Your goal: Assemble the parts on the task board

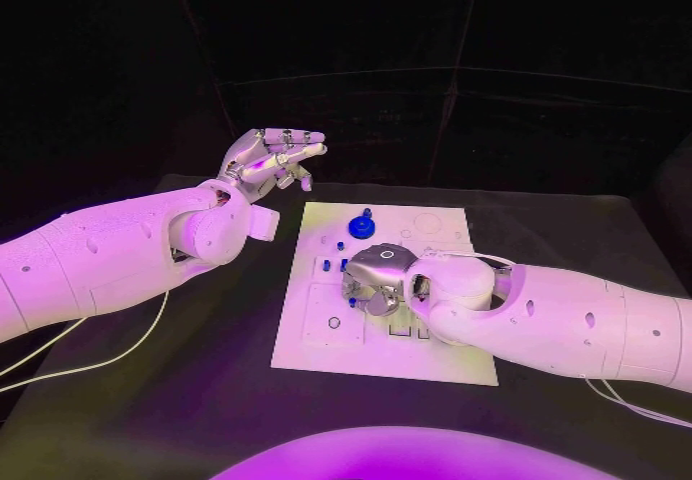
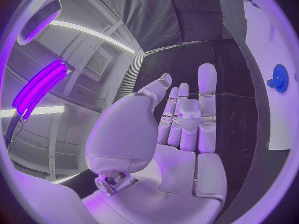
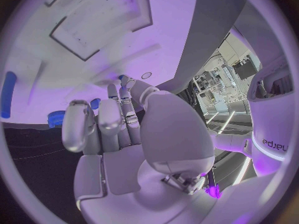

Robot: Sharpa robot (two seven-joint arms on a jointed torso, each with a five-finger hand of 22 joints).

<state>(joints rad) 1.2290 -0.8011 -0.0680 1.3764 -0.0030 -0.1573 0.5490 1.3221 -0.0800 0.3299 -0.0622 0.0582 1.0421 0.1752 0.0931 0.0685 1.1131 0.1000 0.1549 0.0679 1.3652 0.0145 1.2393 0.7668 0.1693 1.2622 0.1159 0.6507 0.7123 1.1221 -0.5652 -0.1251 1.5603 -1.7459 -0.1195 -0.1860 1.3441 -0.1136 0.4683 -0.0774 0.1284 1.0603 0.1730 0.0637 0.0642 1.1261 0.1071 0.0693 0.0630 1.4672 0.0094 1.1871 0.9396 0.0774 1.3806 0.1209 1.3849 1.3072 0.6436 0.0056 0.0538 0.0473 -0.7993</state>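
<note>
Right hand (image 1: 378,281) over task board (image 1: 335,340), fingers (image 3: 102,119) seemingly empty.

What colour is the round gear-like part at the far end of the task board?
Blue. The round part shows best in the head view, on the white task board.

- The task board (image 1: 320,340) lies on the table (image 1: 173,420) at frame centre.
- A round part (image 1: 362,226) sits on the board's upper end.
- The right hand (image 1: 378,282) is over the board's middle.
- The left hand (image 1: 271,157) hangs at upper left, off the board.
</note>
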